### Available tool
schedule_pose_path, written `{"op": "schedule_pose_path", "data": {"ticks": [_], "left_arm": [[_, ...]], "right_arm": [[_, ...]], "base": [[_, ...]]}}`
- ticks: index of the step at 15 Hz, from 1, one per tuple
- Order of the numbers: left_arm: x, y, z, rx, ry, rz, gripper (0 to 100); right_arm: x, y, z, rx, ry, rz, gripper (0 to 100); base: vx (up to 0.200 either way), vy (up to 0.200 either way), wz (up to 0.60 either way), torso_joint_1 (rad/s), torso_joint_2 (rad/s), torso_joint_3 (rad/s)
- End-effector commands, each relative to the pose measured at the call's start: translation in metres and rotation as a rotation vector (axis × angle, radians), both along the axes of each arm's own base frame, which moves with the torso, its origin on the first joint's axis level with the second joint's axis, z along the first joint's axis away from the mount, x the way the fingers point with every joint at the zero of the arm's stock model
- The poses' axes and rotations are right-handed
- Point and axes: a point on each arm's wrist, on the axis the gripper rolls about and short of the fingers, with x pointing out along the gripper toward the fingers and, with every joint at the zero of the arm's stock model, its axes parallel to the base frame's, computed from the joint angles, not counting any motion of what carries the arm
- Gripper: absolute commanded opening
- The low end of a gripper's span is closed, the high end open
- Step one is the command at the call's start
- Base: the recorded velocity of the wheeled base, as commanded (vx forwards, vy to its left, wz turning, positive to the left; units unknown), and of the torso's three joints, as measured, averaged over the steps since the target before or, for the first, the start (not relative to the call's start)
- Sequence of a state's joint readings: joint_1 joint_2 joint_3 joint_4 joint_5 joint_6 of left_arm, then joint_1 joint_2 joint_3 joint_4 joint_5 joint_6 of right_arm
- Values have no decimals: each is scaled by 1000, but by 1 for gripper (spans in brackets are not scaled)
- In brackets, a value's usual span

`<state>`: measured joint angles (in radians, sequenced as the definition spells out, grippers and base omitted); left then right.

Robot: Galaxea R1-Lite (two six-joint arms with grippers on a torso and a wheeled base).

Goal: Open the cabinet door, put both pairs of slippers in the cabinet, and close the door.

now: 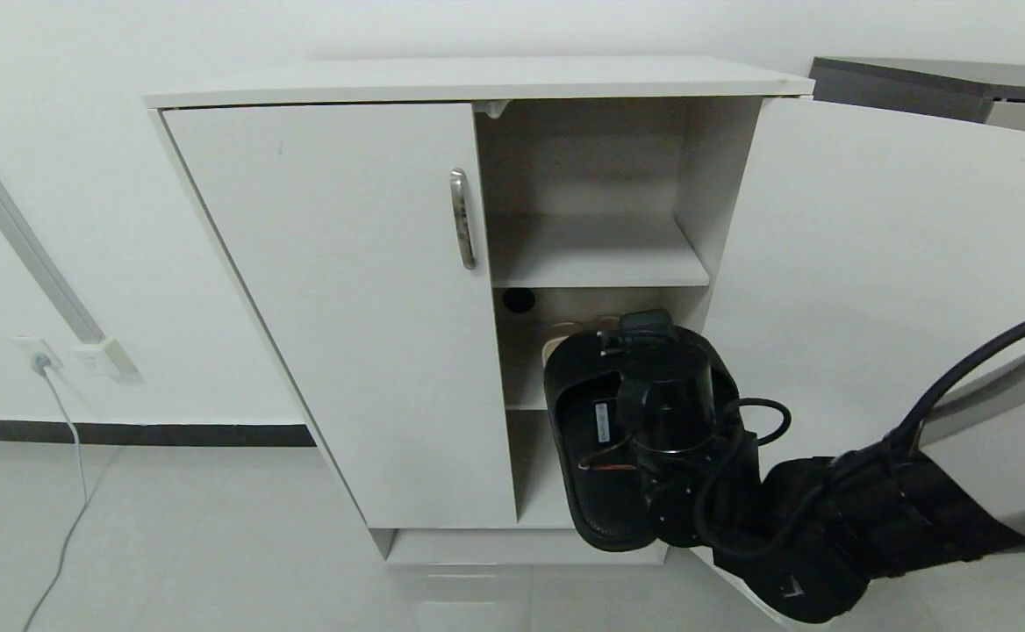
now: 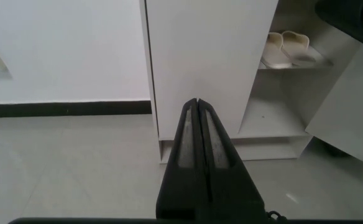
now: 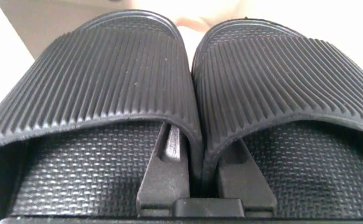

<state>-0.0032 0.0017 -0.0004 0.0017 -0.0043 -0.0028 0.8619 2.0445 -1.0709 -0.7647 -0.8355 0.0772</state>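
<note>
The white cabinet [image 1: 477,81] has its right door [image 1: 872,263] swung open and its left door [image 1: 346,307] closed. My right gripper [image 3: 197,155] is shut on a pair of black slippers [image 1: 591,491], its fingers [image 3: 169,162] pinching the two inner side walls together. I hold this pair [image 3: 132,74] just in front of the cabinet's open lower half. A beige pair [image 2: 290,50] lies on the middle shelf, partly hidden behind the black pair [image 1: 562,341]. My left gripper [image 2: 197,106] hangs low over the floor in front of the closed door, shut with nothing in it.
A metal handle [image 1: 462,219] sits on the closed door's edge. The upper shelf [image 1: 596,254] is above the slippers, and the bottom shelf [image 2: 271,121] below them. A wall socket with a cable [image 1: 39,362] is at the left. A grey unit [image 1: 942,88] stands behind the open door.
</note>
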Motion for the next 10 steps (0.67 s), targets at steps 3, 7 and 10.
{"op": "schedule_pose_path", "data": {"ticks": [3, 7, 10], "left_arm": [[0, 0, 0, 0, 0, 1, 0], [0, 0, 0, 0, 0, 4, 0], [0, 0, 0, 0, 0, 4, 0]], "right_arm": [[16, 17, 56, 109, 25, -34, 0], [29, 19, 80, 129, 38, -62, 0], [33, 18, 77, 123, 41, -73, 0]], "base": [[0, 0, 0, 0, 0, 0], [0, 0, 0, 0, 0, 0], [0, 0, 0, 0, 0, 0]]}}
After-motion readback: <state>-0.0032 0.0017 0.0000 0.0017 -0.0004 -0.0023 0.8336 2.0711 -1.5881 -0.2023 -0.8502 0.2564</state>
